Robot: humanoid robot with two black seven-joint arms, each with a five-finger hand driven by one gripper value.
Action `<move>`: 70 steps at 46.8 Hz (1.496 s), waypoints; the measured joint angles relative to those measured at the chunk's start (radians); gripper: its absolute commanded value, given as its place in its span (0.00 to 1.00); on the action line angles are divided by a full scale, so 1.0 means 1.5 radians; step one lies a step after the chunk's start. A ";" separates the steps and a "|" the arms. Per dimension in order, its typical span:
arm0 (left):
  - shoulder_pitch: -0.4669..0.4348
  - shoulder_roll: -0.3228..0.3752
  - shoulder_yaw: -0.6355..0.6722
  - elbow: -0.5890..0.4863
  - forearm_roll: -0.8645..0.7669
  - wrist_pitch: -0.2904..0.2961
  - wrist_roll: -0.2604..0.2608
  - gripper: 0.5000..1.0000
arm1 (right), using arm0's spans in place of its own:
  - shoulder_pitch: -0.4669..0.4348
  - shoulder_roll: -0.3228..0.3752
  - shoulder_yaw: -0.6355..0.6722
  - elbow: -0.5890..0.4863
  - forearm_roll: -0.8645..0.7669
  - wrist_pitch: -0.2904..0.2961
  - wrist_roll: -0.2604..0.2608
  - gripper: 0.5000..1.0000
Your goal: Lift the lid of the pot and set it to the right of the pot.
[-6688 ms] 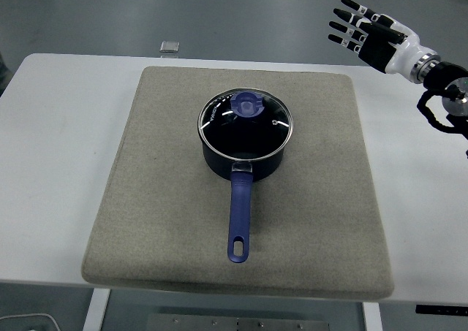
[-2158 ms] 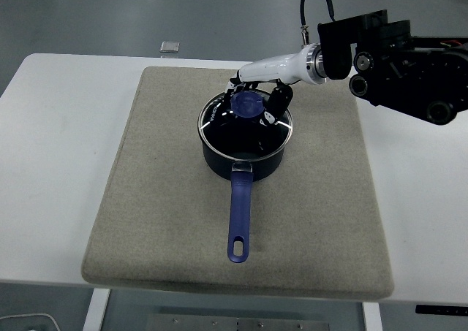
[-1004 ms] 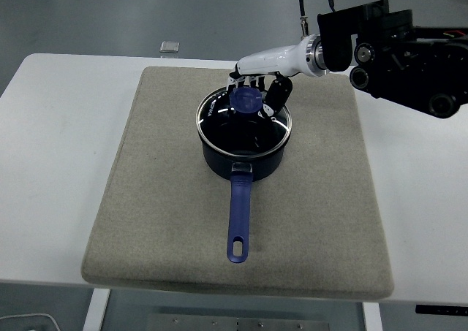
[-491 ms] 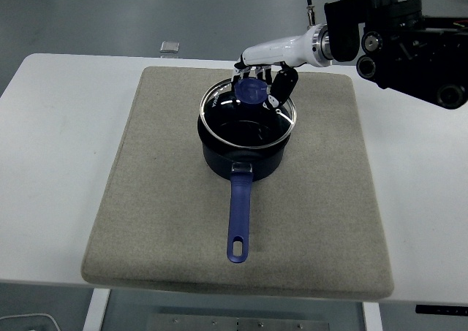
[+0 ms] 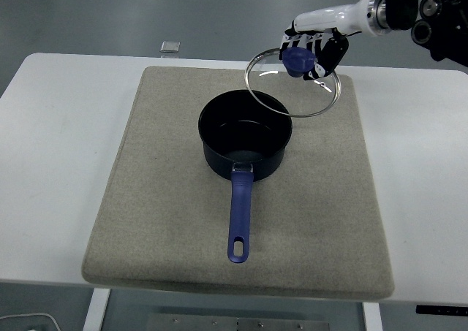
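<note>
A dark blue pot (image 5: 244, 142) with a long blue handle (image 5: 239, 221) stands open on the grey mat (image 5: 161, 199), handle toward the near edge. My right hand (image 5: 313, 47) is shut on the blue knob (image 5: 297, 59) of the glass lid (image 5: 291, 83). It holds the lid tilted in the air, above and to the right of the pot's far rim. The left arm is out of view.
The mat lies on a white table (image 5: 51, 163). A small grey square object (image 5: 170, 47) lies at the table's far edge. My right arm's black body (image 5: 431, 9) is at the top right corner.
My right hand has lifted the lid off the pot and carried it up and to the right. The pot has stayed in place and now stands open.
</note>
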 measured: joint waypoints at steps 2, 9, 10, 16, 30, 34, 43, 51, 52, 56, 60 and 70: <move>0.000 0.000 0.000 0.000 0.000 0.000 0.000 1.00 | -0.005 -0.005 -0.008 -0.008 0.000 0.000 0.000 0.06; 0.000 0.000 0.000 0.000 0.000 0.000 0.000 1.00 | -0.015 -0.009 -0.031 -0.038 0.000 -0.002 0.002 0.06; 0.000 0.000 0.000 0.000 0.000 0.000 0.000 1.00 | -0.018 -0.009 -0.032 -0.041 0.000 -0.002 0.002 0.06; 0.000 0.000 0.000 0.000 0.000 0.000 0.000 1.00 | -0.034 -0.010 -0.034 -0.048 -0.002 -0.007 0.002 0.06; 0.000 0.000 0.000 0.000 0.000 0.000 0.000 1.00 | -0.084 -0.008 -0.034 -0.067 -0.007 -0.034 0.002 0.06; 0.000 0.000 0.000 0.000 0.000 0.000 0.000 1.00 | -0.100 -0.005 -0.035 -0.081 -0.008 -0.038 0.007 0.06; 0.000 0.000 0.000 0.000 0.000 0.000 0.000 1.00 | -0.126 -0.002 -0.038 -0.096 -0.010 -0.054 0.015 0.07; 0.000 0.000 0.000 0.000 0.000 0.000 0.000 1.00 | -0.145 0.001 -0.038 -0.098 -0.011 -0.067 0.016 0.27; -0.001 0.000 0.000 0.000 0.000 0.000 0.000 1.00 | -0.146 0.001 -0.038 -0.098 -0.011 -0.069 0.016 0.32; 0.000 0.000 0.000 0.000 0.000 0.000 0.000 1.00 | -0.152 0.002 -0.037 -0.098 -0.010 -0.071 0.016 0.47; 0.000 0.000 0.000 0.000 0.000 0.000 0.000 1.00 | -0.156 0.003 -0.037 -0.098 -0.011 -0.071 0.016 0.53; 0.000 0.000 0.000 0.000 0.000 0.000 0.000 1.00 | -0.167 0.003 -0.037 -0.098 -0.010 -0.069 0.016 0.74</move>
